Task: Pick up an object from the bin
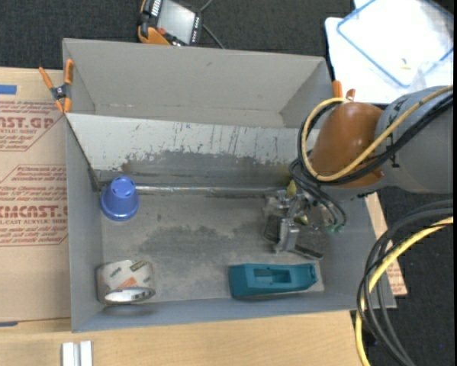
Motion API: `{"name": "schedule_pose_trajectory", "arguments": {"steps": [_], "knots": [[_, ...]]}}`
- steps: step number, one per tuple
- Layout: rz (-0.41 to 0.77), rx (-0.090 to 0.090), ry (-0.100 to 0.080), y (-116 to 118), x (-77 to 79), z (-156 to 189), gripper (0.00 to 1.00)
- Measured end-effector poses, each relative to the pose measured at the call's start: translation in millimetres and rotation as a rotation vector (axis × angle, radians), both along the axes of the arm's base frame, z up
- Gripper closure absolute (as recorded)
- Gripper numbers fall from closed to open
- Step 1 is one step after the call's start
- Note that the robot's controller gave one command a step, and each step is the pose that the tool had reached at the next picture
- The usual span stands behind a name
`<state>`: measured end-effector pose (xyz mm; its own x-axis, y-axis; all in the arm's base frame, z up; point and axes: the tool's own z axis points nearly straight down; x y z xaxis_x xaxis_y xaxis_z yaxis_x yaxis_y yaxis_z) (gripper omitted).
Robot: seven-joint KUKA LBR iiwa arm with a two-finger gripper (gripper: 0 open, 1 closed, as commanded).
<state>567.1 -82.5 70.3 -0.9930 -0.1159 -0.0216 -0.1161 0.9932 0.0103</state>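
Hovering with the metal gripper [288, 231] (grip impossible to tell) beside a blocky teal plastic tool [272, 279] in the scuffed grey bin [190, 239].

The grey bin [190, 82] has a wide bare floor through its middle, open from the back wall to the front wall, with easy passage from above. Along the left side a blue cap [120, 198] stands near the back and a tape roll [125, 282] fills the front left corner, with a clear gap between them. On the right, a teal block [272, 279] lies along the front wall, the gripper [288, 233] sits low just behind it with little room between, and the arm [411, 143] with its cables blocks the right rim.
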Motion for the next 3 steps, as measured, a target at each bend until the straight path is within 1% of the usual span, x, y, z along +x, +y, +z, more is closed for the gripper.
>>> {"name": "schedule_pose_trajectory", "arguments": {"steps": [1, 2, 3], "knots": [[-0.004, 0.002, 0.012, -1, -9.1, 18, 1.0], [0.187, -0.003, -0.001, 18, 2.2, 19, 1.0], [-0.055, 0.001, 0.003, -1, -22.8, 280, 1.0]]}}
